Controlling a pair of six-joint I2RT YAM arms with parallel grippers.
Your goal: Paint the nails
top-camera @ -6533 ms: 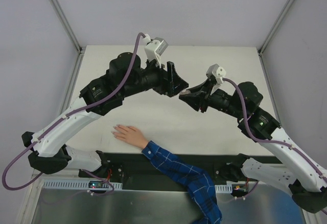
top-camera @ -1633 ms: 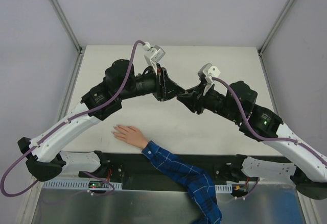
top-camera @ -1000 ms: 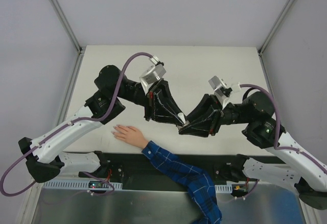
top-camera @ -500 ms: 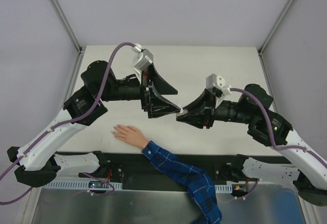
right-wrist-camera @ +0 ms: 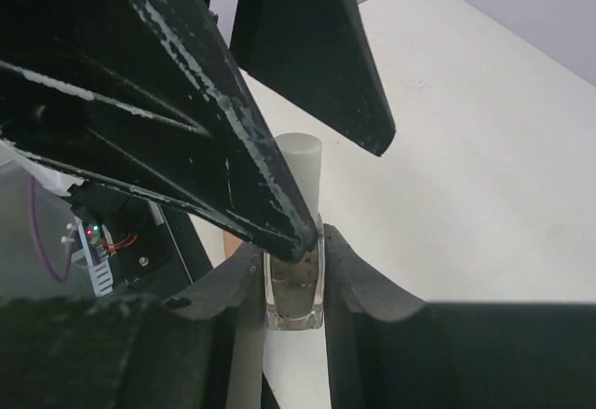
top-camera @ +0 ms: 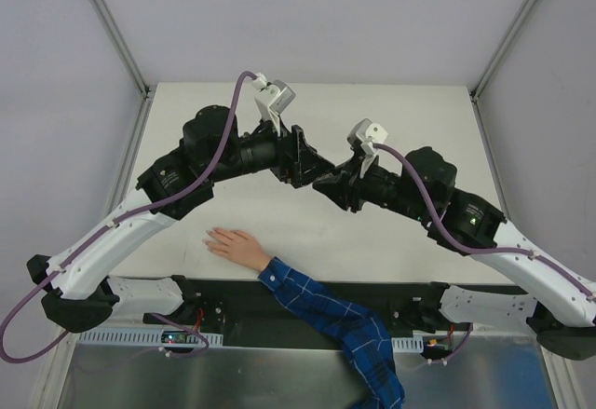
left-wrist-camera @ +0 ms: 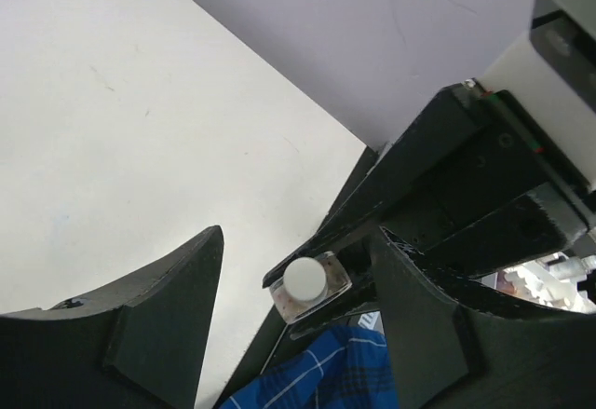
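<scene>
Look near the front edge of the table (top-camera: 391,120) for the hand (top-camera: 235,245) with the blue plaid sleeve (top-camera: 326,320), lying flat. Find the nails (top-camera: 209,237) at its fingertips, pointing left (too tiny to make out from above), well apart from both grippers. Treat them as small, hard and smooth on soft fingers: never pinch or grab, only stroke lightly with a wet brush. Over the table, see the right gripper (right-wrist-camera: 293,283) squeezed shut on the glass sides of a small clear bottle (right-wrist-camera: 294,305). Think of that bottle as light, slippery and easy to break. See the left gripper (left-wrist-camera: 298,241) spread open around the white cap (left-wrist-camera: 304,279), not squeezing it yet. Take hold on the round sides of the cap, firmly but gently, and probably twist to free the brush.
</scene>
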